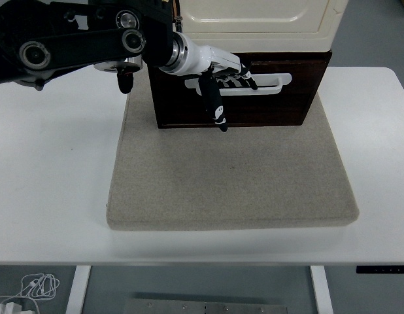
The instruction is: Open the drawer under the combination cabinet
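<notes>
A combination cabinet stands at the back of a grey mat: a cream upper unit over a dark brown wooden drawer with a white bar handle. My left arm reaches in from the upper left. My left hand is white and black, with its fingers curled over the left part of the handle and its thumb pointing down in front of the drawer face. The drawer front looks flush with the cabinet. The right arm is not in view.
The mat lies on a white table, its front edge near the table's near edge. A white cable lies on the floor at the lower left.
</notes>
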Controlling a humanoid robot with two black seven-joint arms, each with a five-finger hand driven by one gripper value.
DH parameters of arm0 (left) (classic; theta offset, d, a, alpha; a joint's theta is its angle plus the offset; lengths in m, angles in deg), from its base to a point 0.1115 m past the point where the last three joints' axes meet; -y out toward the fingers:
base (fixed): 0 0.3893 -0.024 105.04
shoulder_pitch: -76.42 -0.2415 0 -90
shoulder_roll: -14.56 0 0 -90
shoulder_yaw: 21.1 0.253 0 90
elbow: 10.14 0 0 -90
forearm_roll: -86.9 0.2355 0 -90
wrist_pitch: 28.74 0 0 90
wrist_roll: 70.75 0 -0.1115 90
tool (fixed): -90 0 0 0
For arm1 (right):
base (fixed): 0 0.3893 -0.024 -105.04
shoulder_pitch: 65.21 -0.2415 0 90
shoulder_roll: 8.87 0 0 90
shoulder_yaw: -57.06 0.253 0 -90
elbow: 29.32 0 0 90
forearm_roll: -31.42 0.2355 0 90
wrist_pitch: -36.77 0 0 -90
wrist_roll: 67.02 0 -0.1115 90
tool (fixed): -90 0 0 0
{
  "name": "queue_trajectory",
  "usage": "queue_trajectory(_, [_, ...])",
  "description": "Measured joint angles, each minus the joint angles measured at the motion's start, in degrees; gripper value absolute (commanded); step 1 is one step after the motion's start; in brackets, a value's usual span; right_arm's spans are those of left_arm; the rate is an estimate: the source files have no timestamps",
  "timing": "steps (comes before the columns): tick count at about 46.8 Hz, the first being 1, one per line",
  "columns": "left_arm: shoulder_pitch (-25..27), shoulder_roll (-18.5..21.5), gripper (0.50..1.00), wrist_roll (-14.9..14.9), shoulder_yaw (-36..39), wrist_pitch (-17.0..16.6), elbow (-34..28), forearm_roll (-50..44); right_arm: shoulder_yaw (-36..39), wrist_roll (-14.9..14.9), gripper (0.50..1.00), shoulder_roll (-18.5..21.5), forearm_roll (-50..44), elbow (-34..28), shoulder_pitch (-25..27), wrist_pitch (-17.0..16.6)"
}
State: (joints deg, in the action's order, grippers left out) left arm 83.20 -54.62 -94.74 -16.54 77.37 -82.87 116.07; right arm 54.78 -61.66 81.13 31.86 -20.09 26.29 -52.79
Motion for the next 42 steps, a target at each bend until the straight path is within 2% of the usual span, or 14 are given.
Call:
queue_trajectory(9, [0.24,0.28,1.000,0.00,-0.33,2.05,-0.13,-0.83,0.00,0.00,0.928,0.00,0.00,0.00,0.00,0.00])
queue_trajectory(42, [1.58,0.57,1.000,-0.02,-0.58,4.36,-1.74,-3.58,0.00,0.00,0.928,0.00,0.00,0.00,0.00,0.00])
